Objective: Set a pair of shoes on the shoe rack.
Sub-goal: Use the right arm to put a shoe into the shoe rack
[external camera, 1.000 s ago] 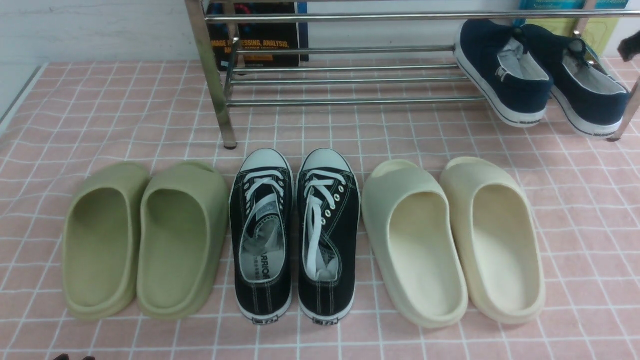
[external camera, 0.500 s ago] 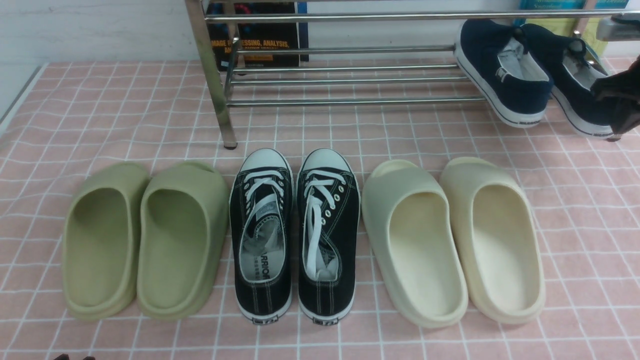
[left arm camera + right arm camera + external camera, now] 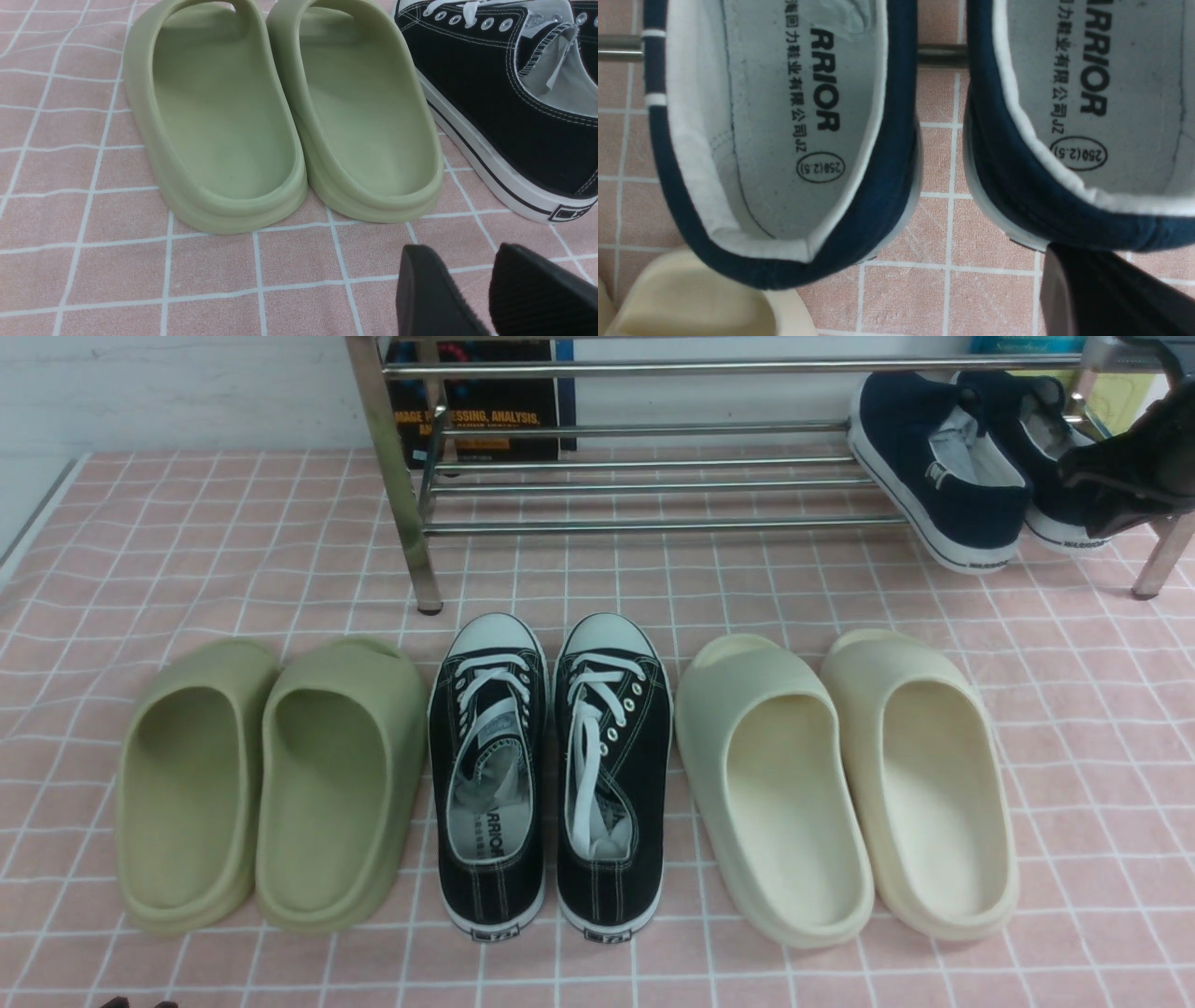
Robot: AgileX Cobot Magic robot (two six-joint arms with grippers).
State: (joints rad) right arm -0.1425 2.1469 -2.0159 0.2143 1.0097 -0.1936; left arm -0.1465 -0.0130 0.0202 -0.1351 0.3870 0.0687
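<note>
A: So, what is new at the wide chrome shoe rack of horizontal bars (image 3: 653,525)?

B: The right gripper (image 3: 1088,485), jaws pressed together and empty, sits against the heel of the right-hand dark navy slip-on canvas sneaker (image 3: 1004,394), which lies farther onto the bars than a second ago.

A: And its mate?

B: The left-hand navy sneaker (image 3: 934,467) hasn't moved; its heel overhangs the near bar. The left gripper (image 3: 467,266) hangs with fingers apart, near the olive-green foam slides (image 3: 210,140).

A: Nearly done, I'd judge.
</note>
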